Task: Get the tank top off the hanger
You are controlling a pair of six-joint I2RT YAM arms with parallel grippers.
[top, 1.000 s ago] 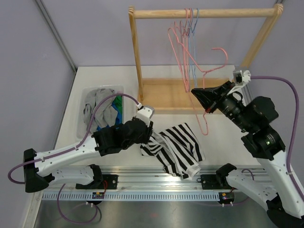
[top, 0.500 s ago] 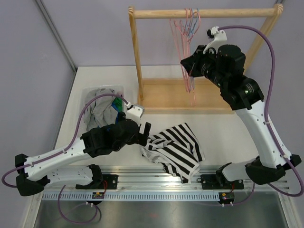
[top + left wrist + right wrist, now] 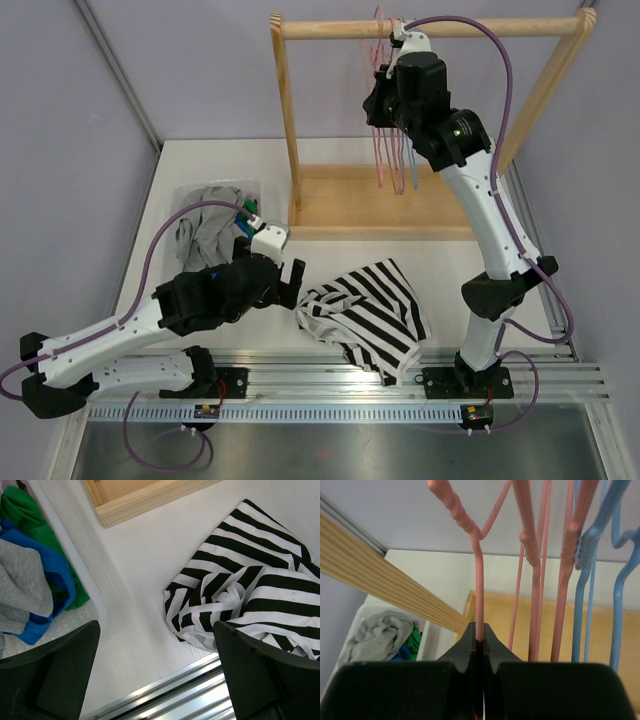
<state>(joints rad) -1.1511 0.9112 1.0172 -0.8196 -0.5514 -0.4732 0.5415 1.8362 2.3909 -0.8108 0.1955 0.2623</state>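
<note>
The black-and-white striped tank top lies crumpled on the table, free of any hanger. In the left wrist view the tank top lies just ahead and to the right of my left gripper, which is open and empty. In the top view the left gripper hovers at the cloth's left edge. My right gripper is shut on the stem of a bare pink hanger. The right gripper is raised high beside the wooden rail. Whether the hook rests over the rail I cannot tell.
Several more pink and blue hangers hang on the rail beside the held one. The wooden rack's base stands at the back. A clear bin of grey, blue and green clothes sits at the left. A metal rail runs along the near edge.
My left gripper opened, let go of the tank top and drew back to the left. My right arm moved the bare pink hanger across to the rail.
</note>
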